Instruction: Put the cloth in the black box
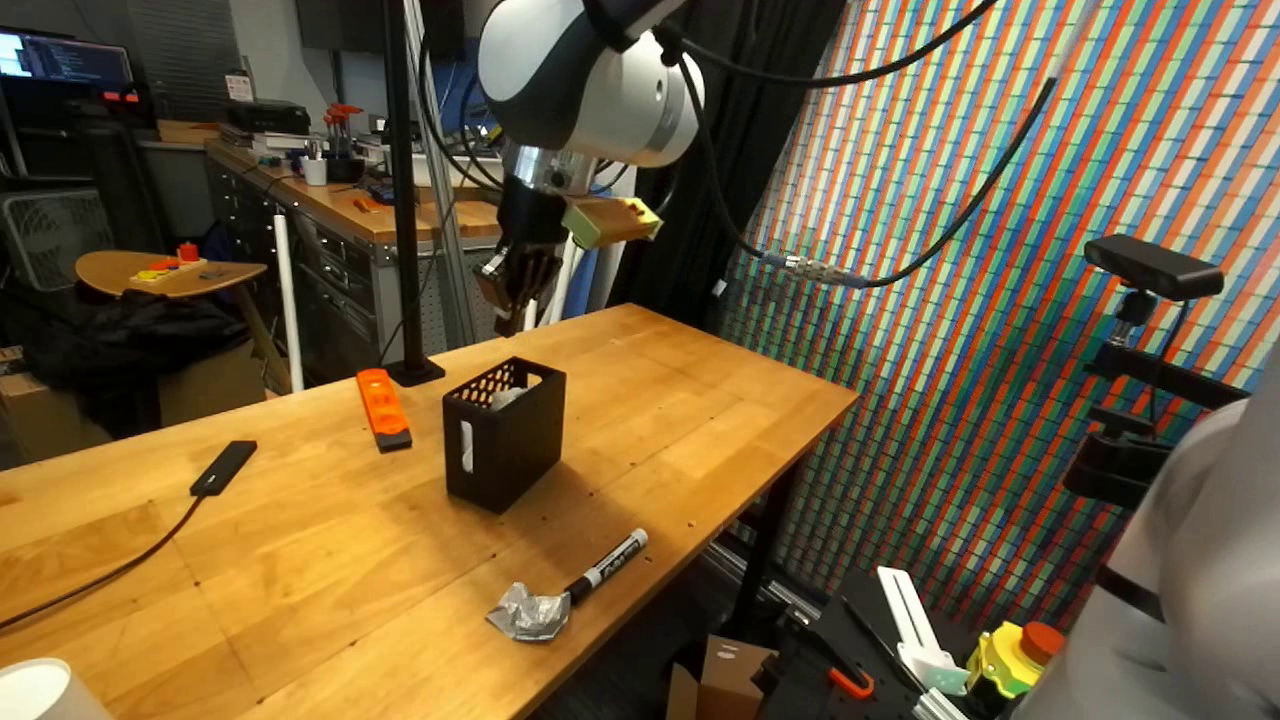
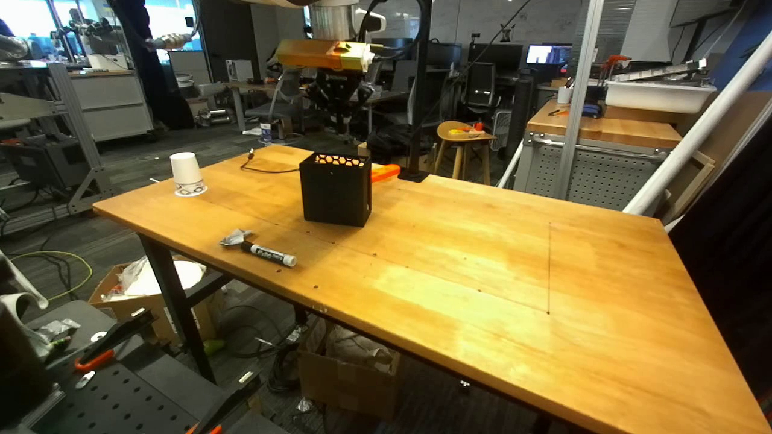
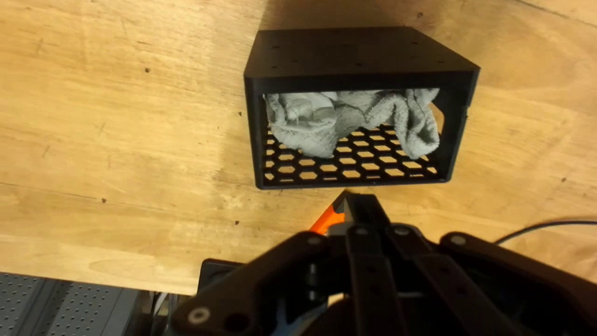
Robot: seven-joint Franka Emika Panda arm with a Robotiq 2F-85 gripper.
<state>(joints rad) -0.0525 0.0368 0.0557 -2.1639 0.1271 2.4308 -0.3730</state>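
Black box [image 2: 335, 190]: the cloth [image 3: 310, 123] already lies inside, so the placing looks done; what is left, in my judgement, is a clean withdrawal that leaves the box standing.
End effector [image 3: 359, 205]: fingers together, nothing seen between them, above the worktop [image 2: 603, 283] and apart from the cloth. Best raised straight up, fingers together as they are, before any sideways travel, so that no tip catches the rim [image 3: 364, 83] or topples the box.
Black post [image 1: 402, 190]: rises at the worktop's long edge beyond the box; steer clear of it, and watch that no cloth follows.
Worktop: the box stands upright between the post's edge and the opposite long edge, near which a marker [image 1: 608, 565] and a crumpled silvery piece [image 1: 530, 612] lie.
Cloth: pale grey, with a towel-like nap, gathered beside the solid wall [image 3: 359, 53]. Two folded lobes reach across towards the honeycomb wall [image 3: 339, 171], part of which shows uncovered.
Rim: in both exterior views no cloth stands above it. A pale strip [image 1: 467, 447] showing at the end slot is probably more of the cloth, though its lower folds are hidden.
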